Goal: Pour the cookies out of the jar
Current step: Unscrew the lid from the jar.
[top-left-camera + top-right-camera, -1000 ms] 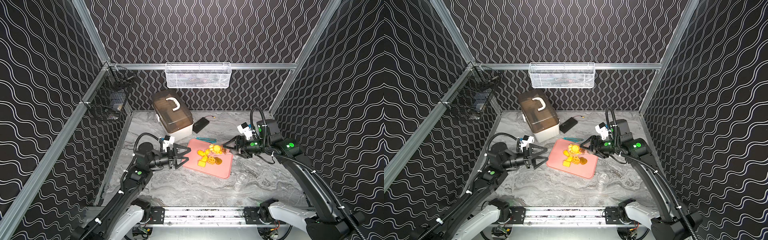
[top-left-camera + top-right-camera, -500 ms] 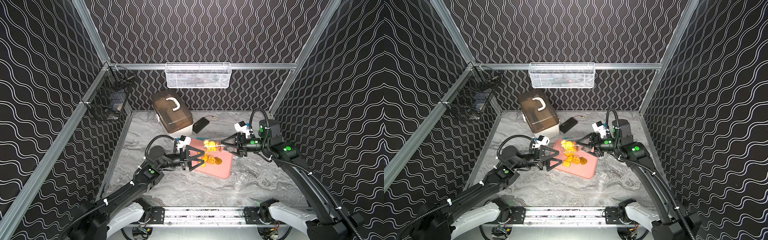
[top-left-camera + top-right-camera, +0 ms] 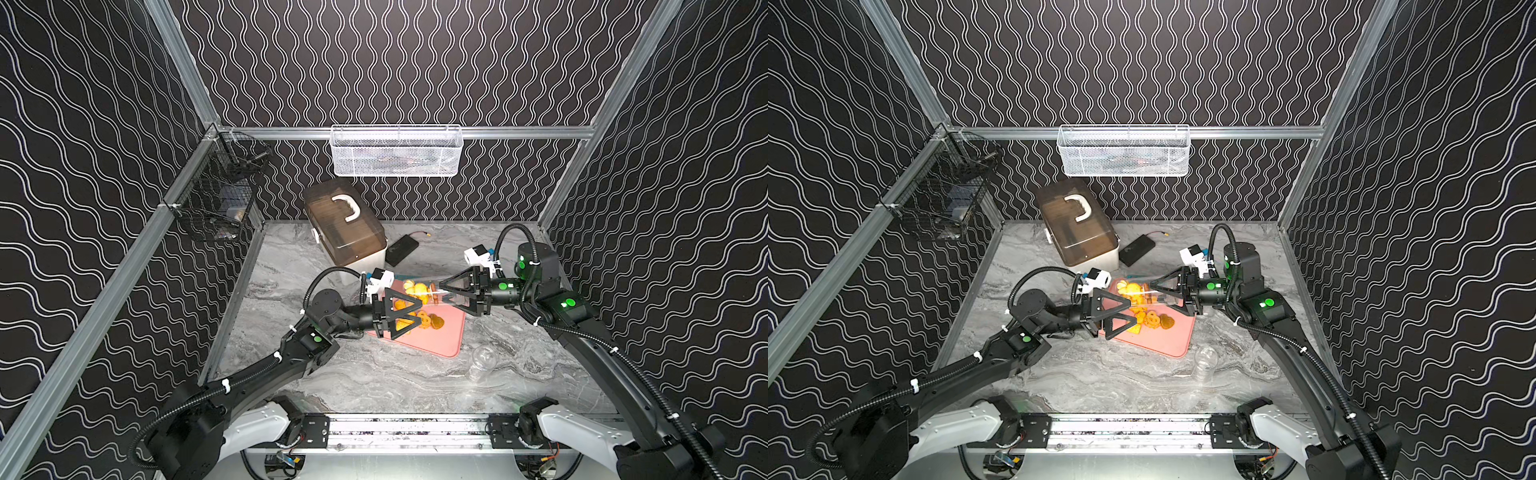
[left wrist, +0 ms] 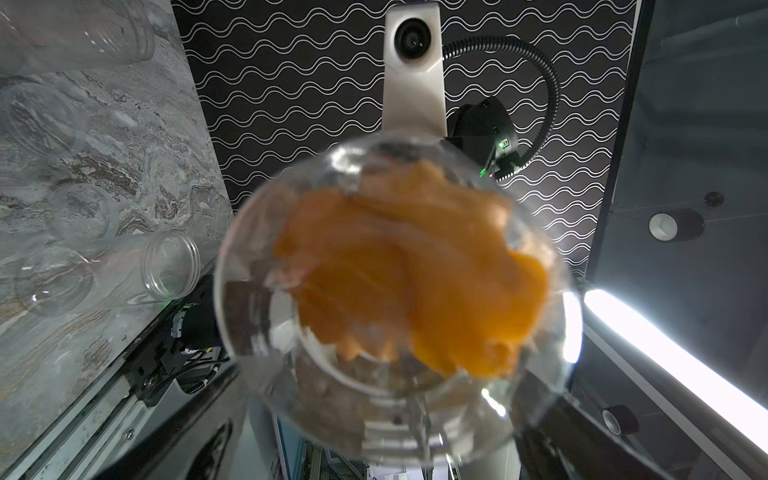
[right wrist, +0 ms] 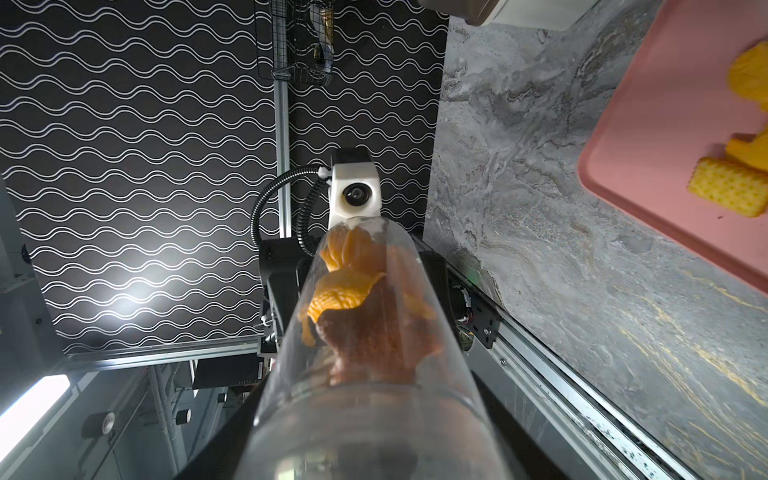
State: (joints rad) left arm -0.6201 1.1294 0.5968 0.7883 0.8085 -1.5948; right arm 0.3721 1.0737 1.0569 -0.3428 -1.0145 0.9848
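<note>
My right gripper is shut on a clear jar, held level above a pink tray. Orange and brown cookies are bunched in the jar's far end. That end sits close to the wide-open fingers of my left gripper; whether they touch it cannot be told. More cookies lie loose on the tray below.
A second, empty clear jar stands on the marble table in front of the tray. A brown-lidded box and a black device sit behind. A white mesh basket and a black wire basket hang on the walls.
My left arm has reached right over the tray, bringing its open fingers up to the jar's end. The right gripper has shifted slightly left and up with the jar.
</note>
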